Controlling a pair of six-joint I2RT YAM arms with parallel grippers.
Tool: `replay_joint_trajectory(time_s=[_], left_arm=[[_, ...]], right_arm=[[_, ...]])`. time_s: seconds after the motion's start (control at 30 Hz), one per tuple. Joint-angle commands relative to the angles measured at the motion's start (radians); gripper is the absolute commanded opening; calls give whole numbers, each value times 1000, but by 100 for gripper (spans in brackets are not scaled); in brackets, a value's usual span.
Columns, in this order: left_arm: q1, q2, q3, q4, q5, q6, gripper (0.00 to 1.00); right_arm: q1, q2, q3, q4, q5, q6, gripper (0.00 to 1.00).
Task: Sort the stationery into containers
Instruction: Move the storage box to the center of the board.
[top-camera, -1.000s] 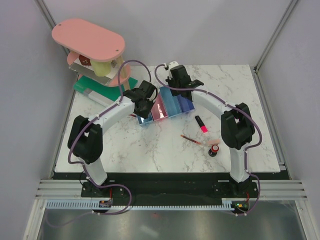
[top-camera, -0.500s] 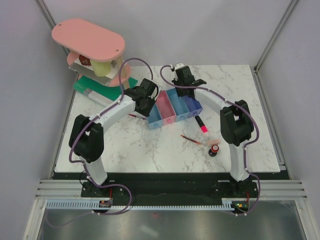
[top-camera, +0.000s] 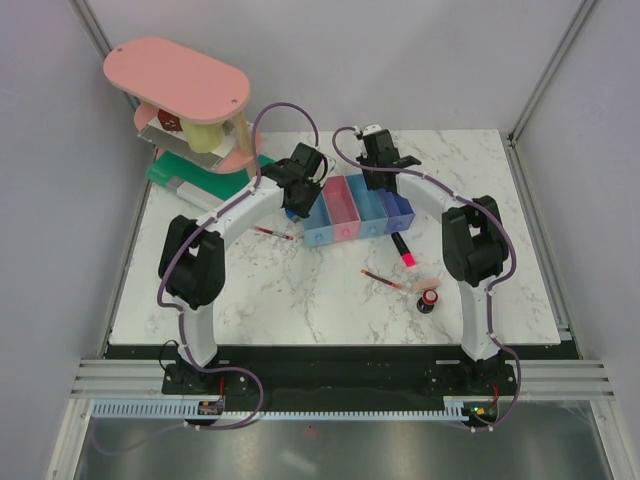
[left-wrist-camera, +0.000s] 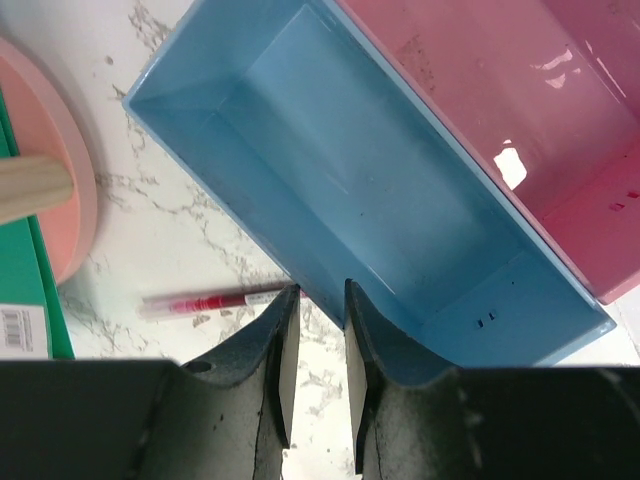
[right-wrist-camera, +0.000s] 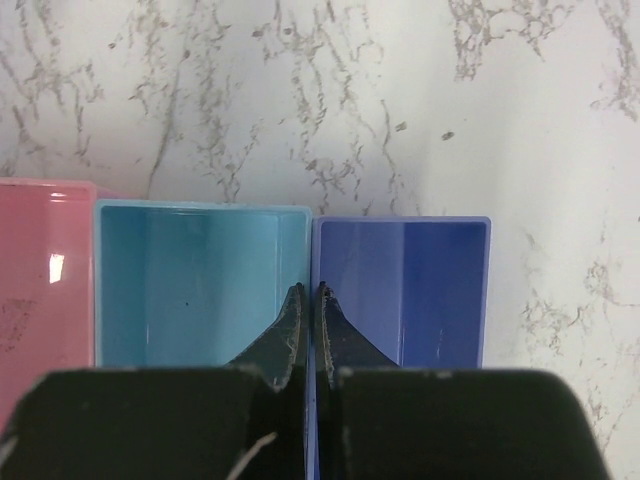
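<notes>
The row of bins (top-camera: 345, 200) sits mid-frame; marker (top-camera: 403, 250), pen (top-camera: 381, 278) and knob (top-camera: 429, 300) lie lower right of it; I see my left gripper (left-wrist-camera: 320, 295) pinching the blue end bin's (left-wrist-camera: 350, 190) wall, my right gripper (right-wrist-camera: 309, 290) clamped tight on the shared wall of the turquoise bin (right-wrist-camera: 200, 290) and purple bin (right-wrist-camera: 420, 290).

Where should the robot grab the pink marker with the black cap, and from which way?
Probably the pink-red marker at mid-barrel, from straight above, pinching across its thin width. It lies flat on the table, so only its top and long sides are free. Its black cap end is near the purple-blue bin, so grip lower, on the pink part.
</notes>
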Motion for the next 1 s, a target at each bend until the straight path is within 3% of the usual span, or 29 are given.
replay_joint_trajectory(time_s=[0.0,0.5,0.8,0.97], left_arm=[[-2,57,85,30,5,47,31],[-2,134,174,56,25,56,31],[-10,198,316,34,15,32,36],[-27,229,366,22,40,27,37]], right_arm=[[-32,48,31,-8,53,-31,0],[-75,86,60,-16,24,-28,0],[-72,60,48,-36,-44,-26,23],[-65,49,43,-34,-64,-26,24]])
